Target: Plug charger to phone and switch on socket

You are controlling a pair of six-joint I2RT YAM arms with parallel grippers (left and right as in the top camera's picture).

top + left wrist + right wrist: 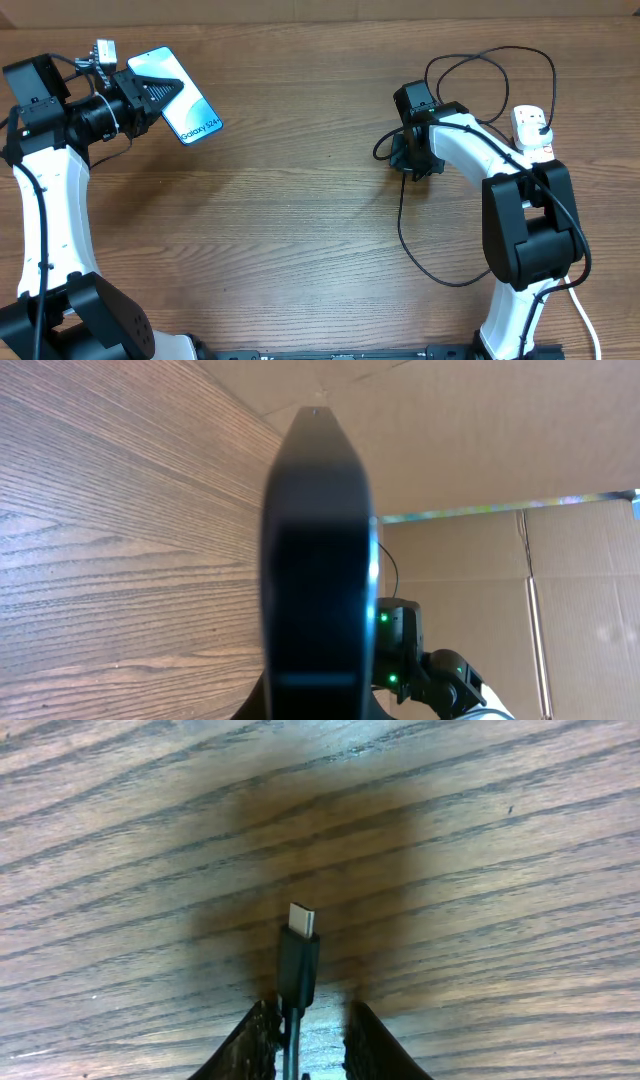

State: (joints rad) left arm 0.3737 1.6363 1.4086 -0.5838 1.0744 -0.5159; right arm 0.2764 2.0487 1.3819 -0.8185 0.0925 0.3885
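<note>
Now left gripper (pixel 165 95) grips phone (pixel 195 115); right gripper (pixel 310 1012) straddles charger (pixel 298 958).

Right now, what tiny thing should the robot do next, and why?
Probably close the right tool on the charger, just behind its small plug tip. Its fingers sit on either side of the cable with a gap showing, so nothing looks gripped yet. The left tool already holds the phone, which needs that tip plugged in.
</note>
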